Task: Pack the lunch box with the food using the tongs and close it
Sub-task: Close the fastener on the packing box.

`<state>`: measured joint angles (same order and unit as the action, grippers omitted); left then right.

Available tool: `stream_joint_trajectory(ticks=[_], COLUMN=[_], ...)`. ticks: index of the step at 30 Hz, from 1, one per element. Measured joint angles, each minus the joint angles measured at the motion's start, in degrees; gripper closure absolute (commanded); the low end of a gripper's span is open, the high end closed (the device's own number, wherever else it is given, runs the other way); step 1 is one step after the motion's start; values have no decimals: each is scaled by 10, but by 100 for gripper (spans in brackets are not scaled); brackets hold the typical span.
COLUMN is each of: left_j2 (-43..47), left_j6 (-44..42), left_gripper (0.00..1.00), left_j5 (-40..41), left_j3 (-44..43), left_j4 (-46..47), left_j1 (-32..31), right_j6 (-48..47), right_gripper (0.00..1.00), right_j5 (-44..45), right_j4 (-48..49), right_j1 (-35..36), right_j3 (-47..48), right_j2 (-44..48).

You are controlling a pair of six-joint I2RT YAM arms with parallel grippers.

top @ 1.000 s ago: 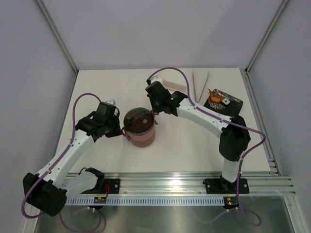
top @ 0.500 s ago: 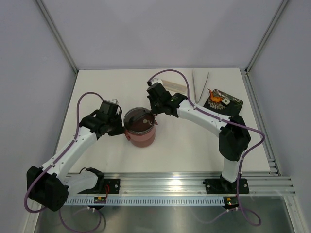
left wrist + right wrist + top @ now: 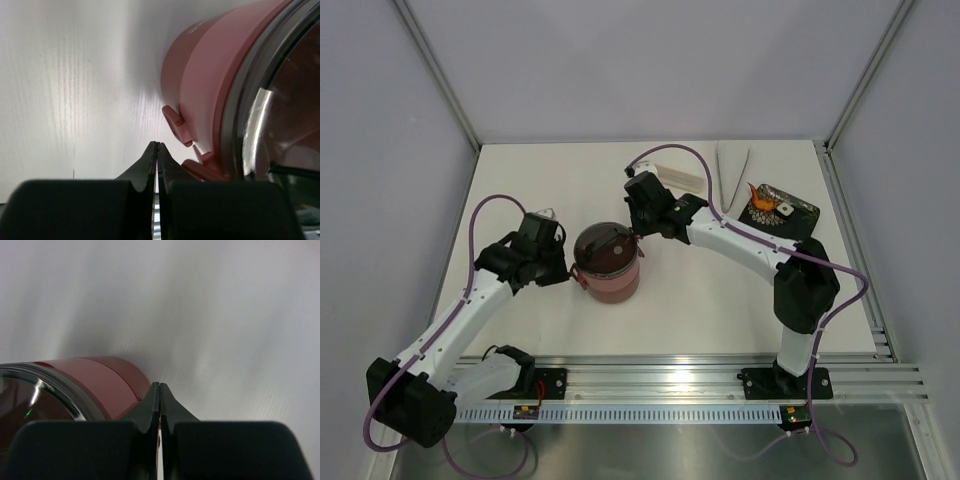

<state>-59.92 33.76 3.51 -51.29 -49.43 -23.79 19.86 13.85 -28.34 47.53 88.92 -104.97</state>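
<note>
The lunch box (image 3: 608,264) stands stacked in the middle of the table, maroon with its grey-rimmed clear top lid (image 3: 605,247) on. My left gripper (image 3: 571,272) is shut at its left side, fingertips (image 3: 157,145) beside a red latch (image 3: 176,123) and touching nothing. My right gripper (image 3: 638,237) is shut at the box's right rim, tips (image 3: 159,385) against the maroon wall (image 3: 107,382). The silver tongs (image 3: 731,172) lie at the back right. The food (image 3: 766,203), orange pieces and a white one, sits on the black tray (image 3: 804,214).
A long pale beige cutlery case (image 3: 677,173) lies at the back behind my right wrist. The right arm's purple cable (image 3: 672,146) arches over it. Grey walls enclose the table on three sides, and the metal rail (image 3: 670,372) runs along the near edge.
The left arm's elbow swung in a little and came back out. The right gripper stayed at the box's rim. The box has not moved.
</note>
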Motion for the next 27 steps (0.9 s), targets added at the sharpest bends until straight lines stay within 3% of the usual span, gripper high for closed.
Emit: stream_joint_trajectory(ticks=[8, 14, 22, 27], left_j2=[19, 24, 7, -34], left_j6=[3, 2, -9, -10], left_gripper=[100, 100, 100, 100], left_j5=[37, 75, 63, 55], left_j3=[-7, -62, -116, -132], left_j4=[-49, -80, -39, -9], left_j1=[0, 0, -1, -3], right_j6=[2, 0, -7, -12], right_gripper=[99, 96, 96, 96], right_j5=[4, 38, 34, 30], right_j4=[-7, -16, -21, -46], right_j1=[0, 0, 7, 50], right_j3=[-2, -2, 4, 30], right_j2=[26, 60, 108, 108])
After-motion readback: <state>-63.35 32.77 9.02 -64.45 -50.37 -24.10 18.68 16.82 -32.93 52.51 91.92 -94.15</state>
